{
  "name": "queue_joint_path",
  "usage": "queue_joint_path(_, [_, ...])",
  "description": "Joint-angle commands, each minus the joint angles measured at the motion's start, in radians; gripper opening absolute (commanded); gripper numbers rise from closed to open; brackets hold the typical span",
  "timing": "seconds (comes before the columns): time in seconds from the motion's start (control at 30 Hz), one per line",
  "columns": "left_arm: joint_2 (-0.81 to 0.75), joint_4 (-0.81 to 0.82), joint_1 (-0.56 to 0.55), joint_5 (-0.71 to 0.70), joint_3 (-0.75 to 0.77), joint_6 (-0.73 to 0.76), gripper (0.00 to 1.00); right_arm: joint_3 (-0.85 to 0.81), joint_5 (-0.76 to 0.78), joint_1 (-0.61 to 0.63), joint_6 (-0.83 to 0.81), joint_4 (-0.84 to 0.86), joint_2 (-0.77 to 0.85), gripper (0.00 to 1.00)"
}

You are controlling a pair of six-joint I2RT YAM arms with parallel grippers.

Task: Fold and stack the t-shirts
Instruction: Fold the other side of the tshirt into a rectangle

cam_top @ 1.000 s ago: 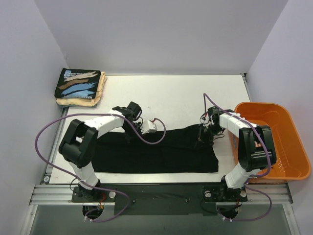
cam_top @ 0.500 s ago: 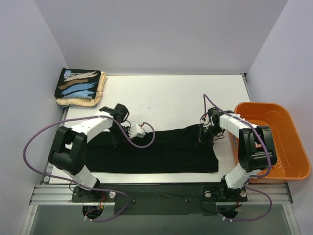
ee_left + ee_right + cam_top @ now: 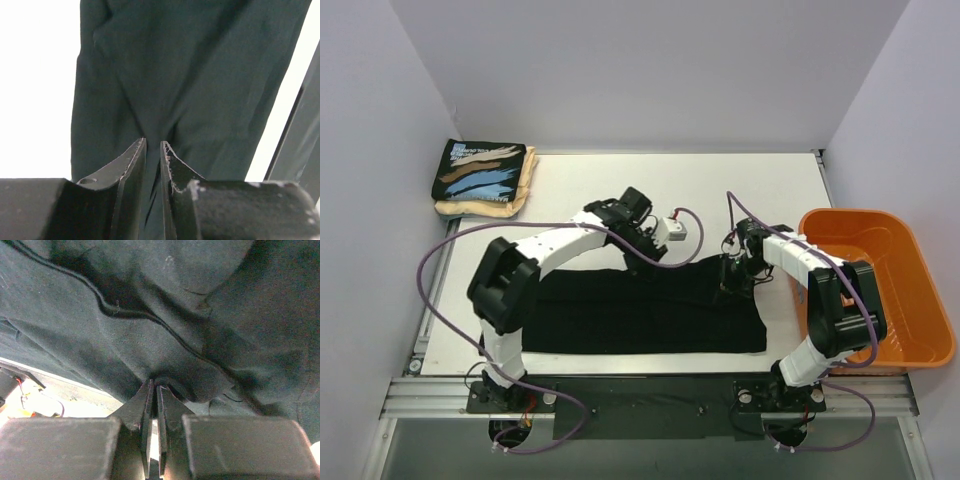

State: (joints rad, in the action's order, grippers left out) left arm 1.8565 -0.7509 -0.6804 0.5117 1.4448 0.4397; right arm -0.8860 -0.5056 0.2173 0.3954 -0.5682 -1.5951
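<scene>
A plain black t-shirt [image 3: 640, 315] lies spread across the near part of the table, and it fills the left wrist view [image 3: 190, 75] and the right wrist view [image 3: 150, 315]. My left gripper [image 3: 645, 262] is at its far edge near the middle. Its jaws [image 3: 153, 145] stand a narrow gap apart, with nothing between them. My right gripper [image 3: 728, 285] is at the shirt's far right corner, shut [image 3: 154, 386] on a bunched fold of the shirt. A folded printed black t-shirt [image 3: 480, 172] rests on a folded cream t-shirt [image 3: 525, 185] at the back left.
An orange plastic basket [image 3: 860, 216] stands at the table's right edge, close to my right arm. White walls close in the back and both sides. Purple cables loop from both arms over the table's near half.
My left arm has swung from the shirt's left part to its far edge near the middle. Its jaws have parted slightly. The right gripper has shifted a little left and still grips.
</scene>
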Motion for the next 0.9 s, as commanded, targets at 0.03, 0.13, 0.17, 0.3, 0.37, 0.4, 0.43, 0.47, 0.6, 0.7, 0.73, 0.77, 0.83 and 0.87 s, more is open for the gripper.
queue_joint_path(0.03, [0.145,0.196,-0.077,0.064,0.112,-0.323,0.33,0.024,0.038,-0.001,0.043,-0.010,0.010,0.00])
queue_joint_path(0.13, [0.181,0.231,-0.099,0.048,0.114,-0.392,0.35,0.041,0.068,-0.006,0.063,-0.022,0.076,0.27])
queue_joint_path(0.17, [0.184,0.239,-0.097,0.051,0.103,-0.403,0.36,0.045,0.075,-0.012,0.075,-0.031,0.095,0.39])
queue_joint_path(0.3, [0.179,0.286,-0.099,0.001,0.069,-0.433,0.41,0.088,0.099,-0.090,0.114,-0.033,0.251,0.43])
queue_joint_path(0.37, [0.181,0.300,-0.099,-0.004,0.071,-0.434,0.44,0.091,0.093,-0.134,0.118,-0.009,0.302,0.43])
queue_joint_path(0.4, [0.182,0.304,-0.099,-0.009,0.074,-0.434,0.45,0.090,0.091,-0.142,0.114,0.005,0.320,0.42])
queue_joint_path(0.43, [0.182,0.315,-0.099,-0.012,0.077,-0.465,0.46,0.084,0.076,-0.142,0.112,0.031,0.317,0.41])
queue_joint_path(0.47, [0.185,0.321,-0.099,-0.010,0.081,-0.467,0.48,0.082,0.062,-0.141,0.109,0.048,0.310,0.41])
queue_joint_path(0.6, [0.217,0.326,-0.100,-0.018,0.095,-0.476,0.49,0.078,0.045,-0.121,0.118,0.071,0.230,0.40])
queue_joint_path(0.7, [0.225,0.344,-0.105,-0.001,0.072,-0.481,0.49,0.096,0.058,-0.113,0.137,0.076,0.192,0.41])
queue_joint_path(0.73, [0.227,0.361,-0.104,0.001,0.069,-0.489,0.49,0.099,0.062,-0.113,0.135,0.079,0.182,0.44])
queue_joint_path(0.77, [0.228,0.369,-0.105,0.007,0.065,-0.490,0.48,0.101,0.084,-0.113,0.128,0.082,0.161,0.44])
queue_joint_path(0.83, [0.230,0.384,-0.105,0.017,0.066,-0.492,0.41,0.098,0.113,-0.116,0.117,0.085,0.129,0.44])
queue_joint_path(0.87, [0.231,0.387,-0.108,0.022,0.066,-0.492,0.38,0.096,0.113,-0.116,0.111,0.093,0.120,0.43])
